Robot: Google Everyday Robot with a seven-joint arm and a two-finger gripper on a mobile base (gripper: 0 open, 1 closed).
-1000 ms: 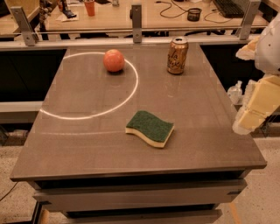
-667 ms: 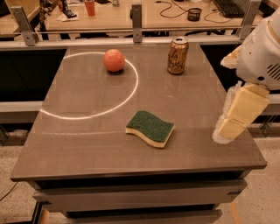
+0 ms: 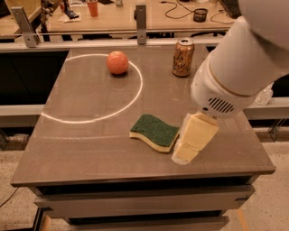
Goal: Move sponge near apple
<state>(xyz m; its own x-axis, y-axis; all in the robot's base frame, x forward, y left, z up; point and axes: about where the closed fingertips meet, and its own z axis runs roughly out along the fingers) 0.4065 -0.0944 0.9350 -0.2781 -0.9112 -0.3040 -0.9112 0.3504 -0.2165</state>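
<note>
The sponge (image 3: pixel 155 131) lies flat on the grey table (image 3: pixel 90 135), right of the middle and toward the front, green side up over its yellow foam. The apple (image 3: pixel 117 62) sits at the back left, inside a ring of light. My gripper (image 3: pixel 190 143) hangs from the white arm at the right, its cream-yellow pads just to the right of the sponge's right end, well above the table. It holds nothing that I can see.
A tan-gold drink can (image 3: pixel 183 57) stands at the back right of the table. The bright ring of light (image 3: pixel 135 90) curves across the left half. A workbench with cups and cables (image 3: pixel 135 13) runs behind the table.
The arm has swung in from the right edge toward the sponge and come lower. The gripper now sits above the sponge's height, off to its right. The sponge, apple and can have not moved.
</note>
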